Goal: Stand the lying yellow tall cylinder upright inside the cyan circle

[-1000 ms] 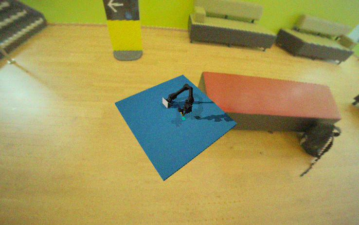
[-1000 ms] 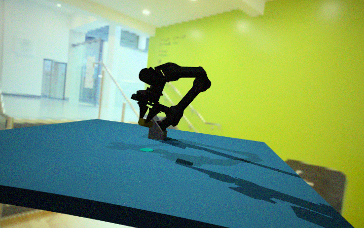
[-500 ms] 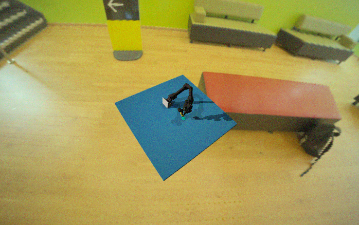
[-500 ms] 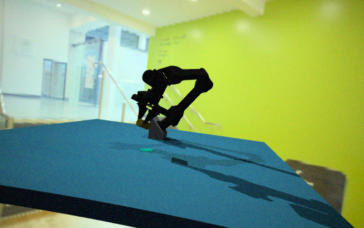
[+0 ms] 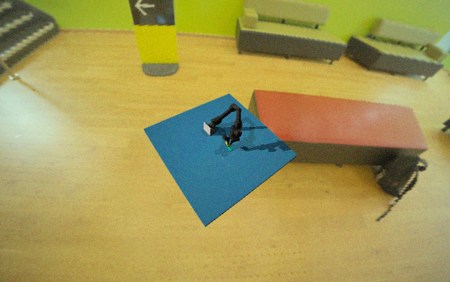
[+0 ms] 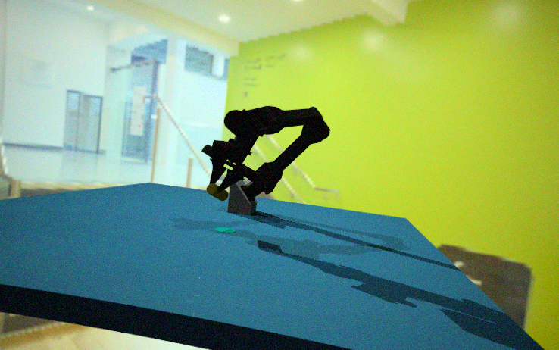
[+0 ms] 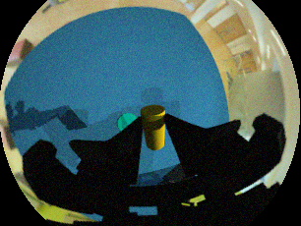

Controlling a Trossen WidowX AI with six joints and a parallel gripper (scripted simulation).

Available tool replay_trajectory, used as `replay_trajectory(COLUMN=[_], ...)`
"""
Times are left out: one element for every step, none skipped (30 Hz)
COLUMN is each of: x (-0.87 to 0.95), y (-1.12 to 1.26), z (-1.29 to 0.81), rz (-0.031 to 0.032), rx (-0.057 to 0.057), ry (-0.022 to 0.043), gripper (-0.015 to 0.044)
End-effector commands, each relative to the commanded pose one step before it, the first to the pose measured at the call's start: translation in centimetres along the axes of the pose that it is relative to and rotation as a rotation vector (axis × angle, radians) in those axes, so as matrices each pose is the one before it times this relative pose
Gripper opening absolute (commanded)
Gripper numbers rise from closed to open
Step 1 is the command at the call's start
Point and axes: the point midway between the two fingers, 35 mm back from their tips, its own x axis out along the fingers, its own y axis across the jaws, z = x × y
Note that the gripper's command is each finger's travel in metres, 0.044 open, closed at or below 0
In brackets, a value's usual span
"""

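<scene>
The yellow tall cylinder (image 5: 227, 143) (image 6: 222, 195) (image 7: 154, 135) is off the table, held between the fingertips. In the exterior view it is tilted, not upright. My gripper (image 6: 216, 189) (image 7: 152, 118) is shut on it, with the fingers slanting down. The cyan circle (image 5: 229, 149) (image 6: 225, 230) (image 7: 127, 122) lies flat on the blue table top (image 5: 199, 186) (image 6: 123, 255) (image 7: 118, 54), with nothing standing on it. The cylinder is above the table near the circle, on the arm-base side of it in the top view. The fingers hide part of the cylinder's sides.
The arm's base with a pale plate (image 5: 207, 128) (image 6: 239, 200) stands on the table behind the gripper. Dark shadows of the arm fall across the table top. A red-topped bench (image 5: 338, 119) shows beyond the table's right edge in the top view.
</scene>
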Motion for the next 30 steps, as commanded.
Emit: replay_trajectory(x=[-0.045,0.029,0.029,0.028,0.028,0.027,0.027,0.027,0.026,0.025,0.025,0.024,0.023,0.022,0.022,0.021,0.020,0.020,0.019,0.018,0.018,0.017,0.016,0.015,0.015,0.014,0.013,0.012,0.012,0.011], y=[0.060,-0.004,-0.004,-0.004,-0.004,-0.003,-0.003,-0.003,-0.003,-0.002,-0.002,-0.002,-0.001,-0.001,-0.001,0.000,0.000,0.000,0.001,0.001,0.001,0.002,0.002,0.002,0.002,0.003,0.003,0.003,0.004,0.004], z=[-0.047,0.008,0.008,0.007,0.007,0.007,0.007,0.007,0.007,0.007,0.006,0.006,0.006,0.006,0.006,0.006,0.006,0.006,0.006,0.006,0.005,0.005,0.005,0.005,0.005,0.005,0.005,0.005,0.005,0.004], rz=[-0.01276,-0.00255,-0.00251,-0.00248,-0.00245,-0.00241,-0.00237,-0.00235,-0.00231,-0.00227,-0.00224,-0.00220,-0.00216,-0.00212,-0.00208,-0.00204,-0.00200,-0.00196,-0.00192,-0.00188,-0.00184,-0.00180,-0.00175,-0.00171,-0.00167,-0.00163,-0.00159,-0.00155,-0.00151,-0.00147], rx=[-0.0014,0.0001,0.0002,0.0002,0.0002,0.0002,0.0003,0.0003,0.0003,0.0003,0.0004,0.0004,0.0004,0.0004,0.0004,0.0005,0.0005,0.0005,0.0005,0.0005,0.0006,0.0006,0.0006,0.0006,0.0006,0.0007,0.0007,0.0007,0.0007,0.0008], ry=[-0.02653,-0.00580,-0.00582,-0.00583,-0.00586,-0.00588,-0.00590,-0.00590,-0.00593,-0.00595,-0.00597,-0.00599,-0.00602,-0.00604,-0.00606,-0.00608,-0.00610,-0.00612,-0.00614,-0.00616,-0.00618,-0.00620,-0.00622,-0.00624,-0.00626,-0.00628,-0.00629,-0.00631,-0.00633,-0.00635], gripper=[0.0105,0.0105,0.0105,0.0105,0.0105,0.0105,0.0105,0.0105,0.0105,0.0105,0.0105,0.0105,0.0105,0.0105,0.0105,0.0105,0.0105,0.0105,0.0105,0.0105,0.0105,0.0105,0.0105,0.0105,0.0105,0.0105,0.0105,0.0105,0.0105,0.0105])
